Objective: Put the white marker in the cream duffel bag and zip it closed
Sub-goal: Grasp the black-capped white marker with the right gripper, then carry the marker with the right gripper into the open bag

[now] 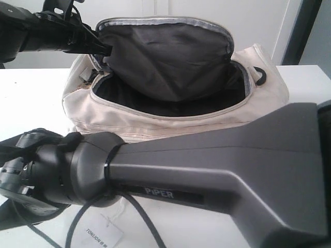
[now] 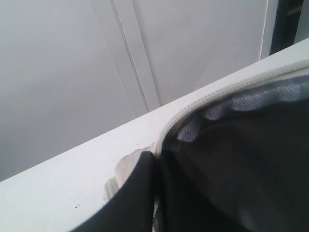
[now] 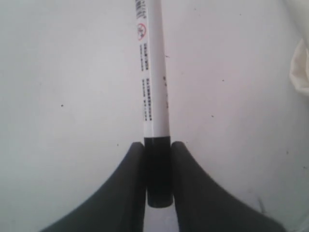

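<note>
Right pincer is clamping the white marker by its dark cap only. The marker is lying along the speckled white surface, outside the bag.

Risk: the smooth, glossy barrel is sticking out far past the jaws, so it may pivot, or the cap may pull off.

Left pincer is pinching the limp, dark-lined flap upright. If the soft fabric slips, the flap will be covering the mouth.

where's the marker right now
In the right wrist view, the marker is pinched by its dark cap between the right gripper's fingers, white table behind it.
</note>
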You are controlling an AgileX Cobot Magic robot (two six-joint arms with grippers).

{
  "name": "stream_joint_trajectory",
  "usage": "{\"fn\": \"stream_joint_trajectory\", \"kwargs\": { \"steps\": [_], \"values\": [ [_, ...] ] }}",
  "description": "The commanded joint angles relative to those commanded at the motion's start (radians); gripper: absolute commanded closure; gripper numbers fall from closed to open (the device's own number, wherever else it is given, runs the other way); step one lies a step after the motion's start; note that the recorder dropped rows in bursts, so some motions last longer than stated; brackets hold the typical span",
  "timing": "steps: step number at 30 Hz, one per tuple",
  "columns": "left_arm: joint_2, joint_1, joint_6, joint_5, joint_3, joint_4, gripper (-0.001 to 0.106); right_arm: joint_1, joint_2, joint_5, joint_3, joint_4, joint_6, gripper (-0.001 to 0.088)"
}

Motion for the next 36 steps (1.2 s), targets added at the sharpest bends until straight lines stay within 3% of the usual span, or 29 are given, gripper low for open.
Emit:
{"fn": "stream_joint_trajectory", "kwargs": {
  "steps": [6,21,30,36],
  "values": [
    [0.0,0.0,0.0,0.0,0.0,0.0,0.105,0.001,-0.05,0.004,0.059,0.096,-0.133,0.0868],
    [0.0,0.0,0.0,0.0,0.0,0.0,0.105,0.001,-0.274,-0.113,0.332,0.096,-0.176,0.0868],
    [0.0,0.0,0.0,0.0,0.0,0.0,0.105,-0.096,-0.422,-0.14,0.439,0.096,-0.203,0.0868],
    [0.0,0.0,0.0,0.0,0.0,0.0,0.105,-0.163,-0.534,-0.123,0.48,0.149,-0.302,0.0868]
  ]
}}
